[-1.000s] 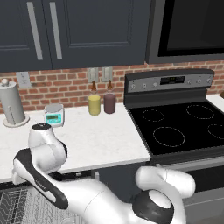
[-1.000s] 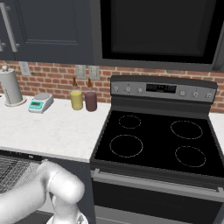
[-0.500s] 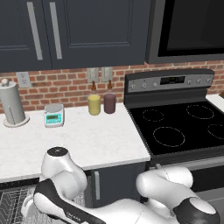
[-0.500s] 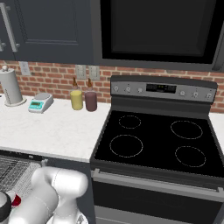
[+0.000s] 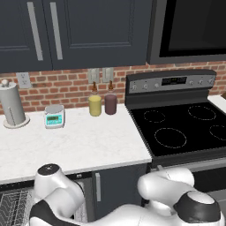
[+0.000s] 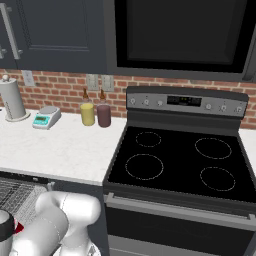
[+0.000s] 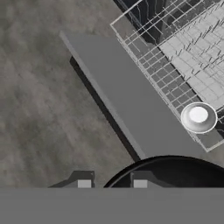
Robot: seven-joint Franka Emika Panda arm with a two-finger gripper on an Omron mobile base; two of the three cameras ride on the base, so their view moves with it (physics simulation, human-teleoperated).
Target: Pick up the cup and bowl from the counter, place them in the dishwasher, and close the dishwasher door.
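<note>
Jaws point(image 7: 112, 184) clamp bowl point(image 7: 175, 173) rim above dishwasher door point(image 7: 131, 100).

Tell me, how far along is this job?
The cup already sits in the dishwasher rack. The claw holds the bowl near the open door. Left: put the bowl in, then shut the door.

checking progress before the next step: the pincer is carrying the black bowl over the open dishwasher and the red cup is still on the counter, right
Not quite. The counter carries no red cup; in the hand view the cup already sits in the dishwasher rack, seen from above as a white round. The rest stands: the pincer holds the black bowl over the open dishwasher.
</note>
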